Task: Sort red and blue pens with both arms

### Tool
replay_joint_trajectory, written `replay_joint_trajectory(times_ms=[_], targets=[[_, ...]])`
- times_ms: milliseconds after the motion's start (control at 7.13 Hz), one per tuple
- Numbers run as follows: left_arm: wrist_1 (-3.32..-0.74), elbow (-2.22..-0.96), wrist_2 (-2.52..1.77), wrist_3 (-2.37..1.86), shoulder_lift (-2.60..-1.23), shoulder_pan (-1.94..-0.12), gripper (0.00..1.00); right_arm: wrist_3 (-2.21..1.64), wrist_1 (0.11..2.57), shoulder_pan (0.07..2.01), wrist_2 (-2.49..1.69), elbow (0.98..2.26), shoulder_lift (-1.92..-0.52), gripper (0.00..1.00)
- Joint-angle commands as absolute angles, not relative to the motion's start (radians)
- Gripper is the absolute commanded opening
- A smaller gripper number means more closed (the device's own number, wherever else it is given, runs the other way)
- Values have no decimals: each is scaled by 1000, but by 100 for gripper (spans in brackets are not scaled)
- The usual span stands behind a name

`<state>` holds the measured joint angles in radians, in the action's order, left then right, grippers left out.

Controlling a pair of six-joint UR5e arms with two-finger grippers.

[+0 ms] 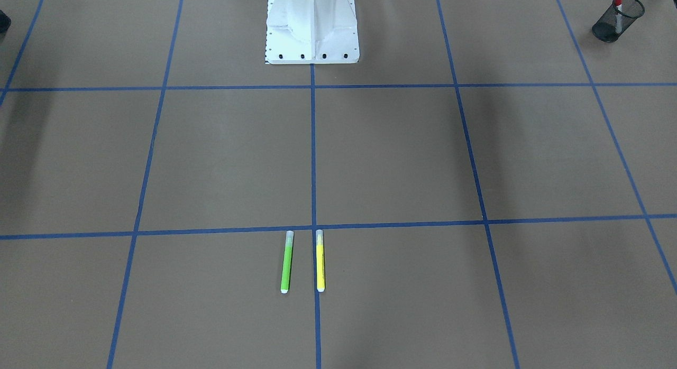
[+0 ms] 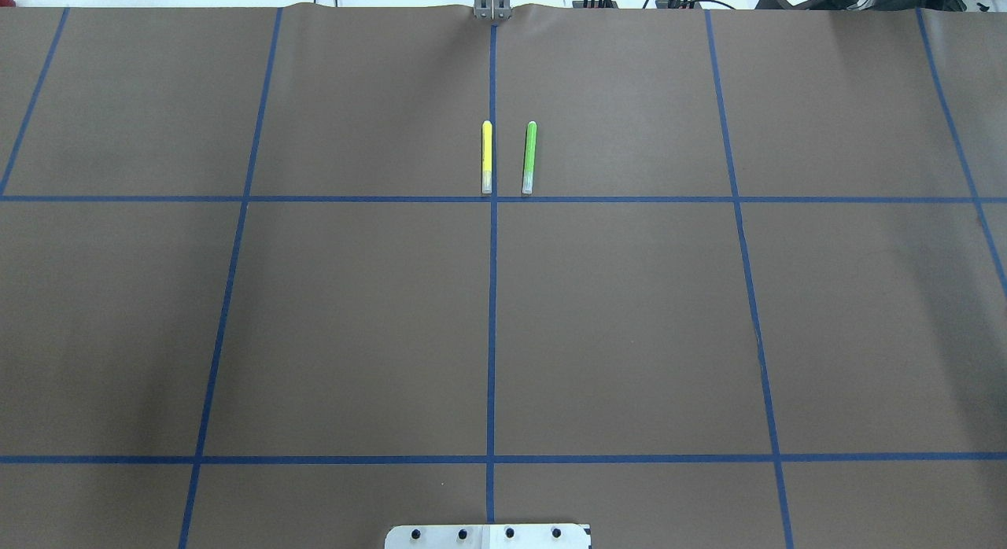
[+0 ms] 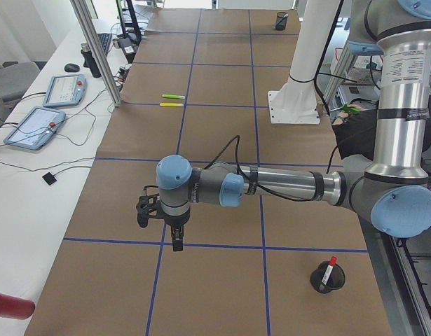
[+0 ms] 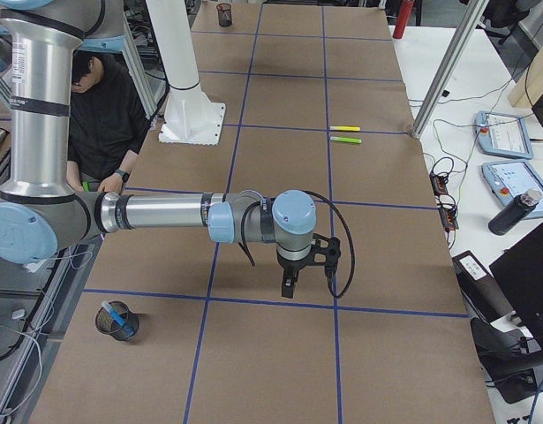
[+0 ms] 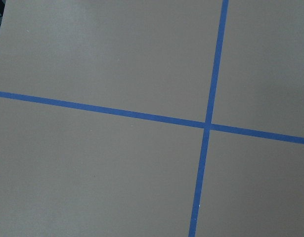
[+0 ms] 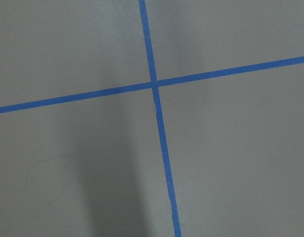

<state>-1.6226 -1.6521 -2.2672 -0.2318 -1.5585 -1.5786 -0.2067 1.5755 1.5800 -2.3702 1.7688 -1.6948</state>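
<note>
Cup (image 1: 604, 30) holds red marker (image 1: 618, 1); second cup (image 4: 106, 329) holds blue pen (image 4: 119, 315).

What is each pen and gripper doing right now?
Red pen, standing cap-up in a mesh cup.
Blue pen, leaning in a second mesh cup.
Green pen, lying flat on the table.
Yellow pen, lying flat beside it, apart.
Left gripper, over the table, opening unclear.
Right gripper, likewise.

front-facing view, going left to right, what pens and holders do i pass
green pen -> yellow pen -> black mesh cup holding the red-capped marker
</note>
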Motion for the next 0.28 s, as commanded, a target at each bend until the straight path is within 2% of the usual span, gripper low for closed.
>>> replay_joint_trajectory(times_ms=[0,140], targets=[[-1623,-1652,-2267,-232,-1559,-1577,100,-206,1575,1580,-2368,1769,-1695,100],[-1623,-1652,-2267,-232,-1559,-1577,100,-206,1575,1580,-2370,1769,-1695,100]])
